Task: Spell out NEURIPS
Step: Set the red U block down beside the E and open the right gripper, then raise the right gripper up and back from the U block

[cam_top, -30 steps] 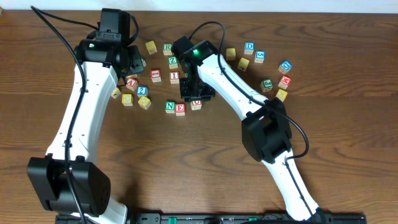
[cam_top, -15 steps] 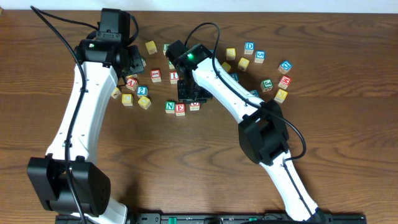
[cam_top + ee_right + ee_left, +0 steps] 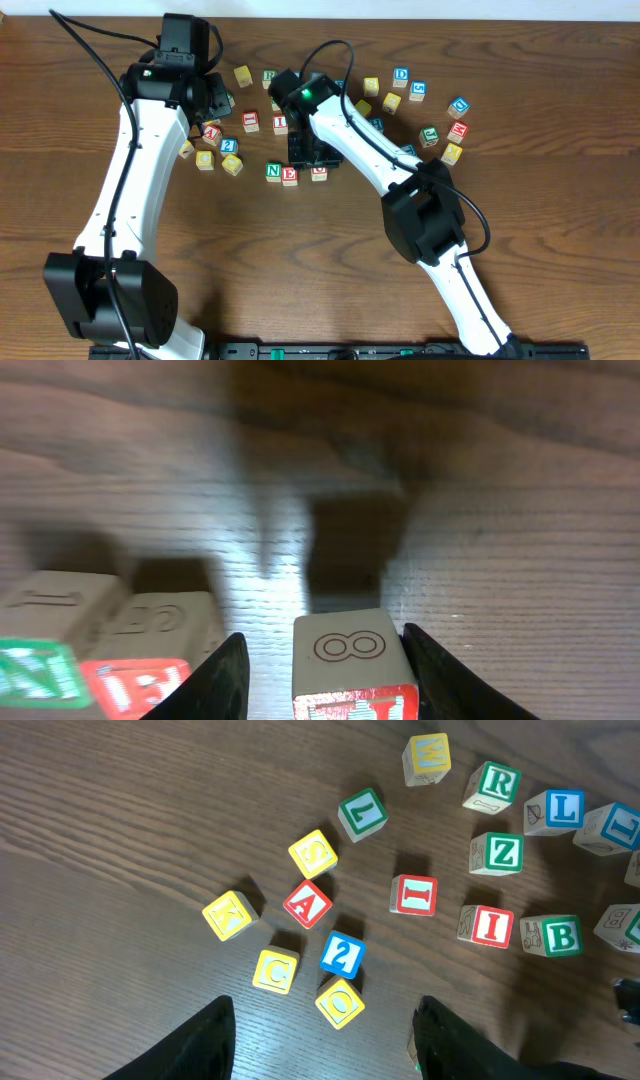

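Three cubes stand in a row: green N [image 3: 273,171] [image 3: 35,670], red E [image 3: 289,175] [image 3: 135,685], then, after a small gap, the red-faced U cube [image 3: 319,172] [image 3: 350,655]. My right gripper [image 3: 315,158] [image 3: 322,642] straddles the U cube with its jaws open. There is a clear gap on the left side, and the right finger sits close to the cube. The green R cube [image 3: 269,77] [image 3: 495,785] and two red I cubes [image 3: 413,895] [image 3: 491,924] lie behind the row. My left gripper [image 3: 214,118] [image 3: 325,1020] hovers open and empty over a cluster of cubes.
Yellow S [image 3: 313,853], red A [image 3: 307,903], blue 2 [image 3: 343,955] and yellow O [image 3: 340,1002] cubes lie under the left gripper. Green Z [image 3: 497,853] and B [image 3: 553,935] cubes sit near the I cubes. Several more cubes lie at the back right [image 3: 429,135].
My right gripper's jaws have spread apart around the U cube, which sits on the table just right of E. The left arm has not moved.
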